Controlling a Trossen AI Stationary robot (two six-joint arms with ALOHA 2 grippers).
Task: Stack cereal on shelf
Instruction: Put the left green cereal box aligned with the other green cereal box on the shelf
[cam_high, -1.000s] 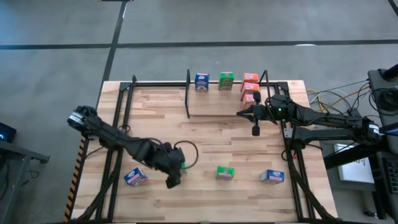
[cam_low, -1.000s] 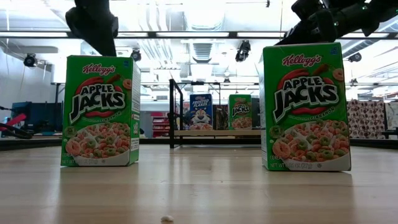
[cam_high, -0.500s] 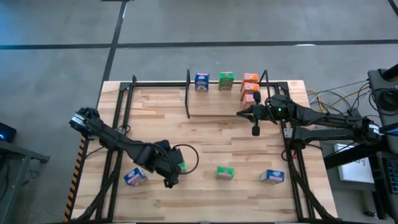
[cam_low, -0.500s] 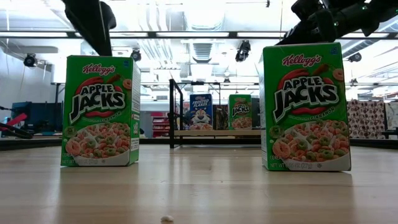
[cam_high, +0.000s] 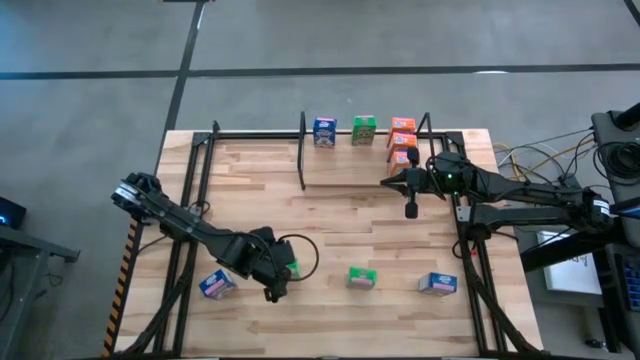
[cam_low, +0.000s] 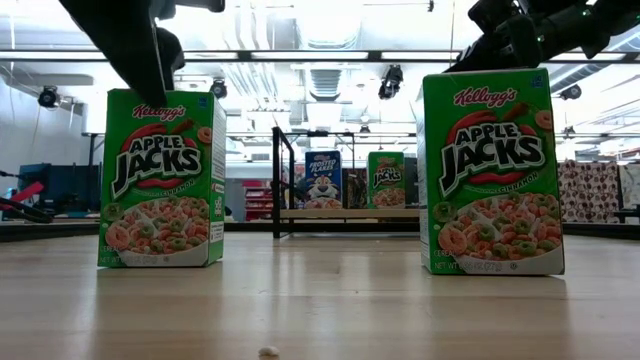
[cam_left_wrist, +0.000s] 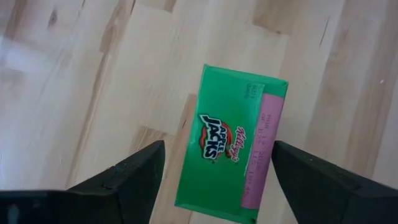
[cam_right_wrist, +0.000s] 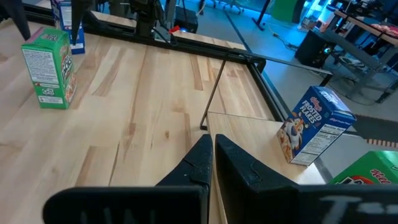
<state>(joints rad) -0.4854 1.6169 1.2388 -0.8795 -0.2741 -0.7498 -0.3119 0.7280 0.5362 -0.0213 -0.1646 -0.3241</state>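
We take the shelf (cam_high: 360, 150) at the table's far edge as our landmark; on it we see a blue box (cam_high: 324, 131), a green box (cam_high: 364, 129) and orange boxes (cam_high: 403, 140). Well in front of it, toward the near left, our left gripper (cam_high: 280, 275) hangs spread wide over a green Apple Jacks box (cam_left_wrist: 231, 144), its fingers (cam_left_wrist: 127, 177) flanking without touching; our right gripper (cam_high: 410, 207), pinched closed and empty, waits just in front of the shelf's right end.
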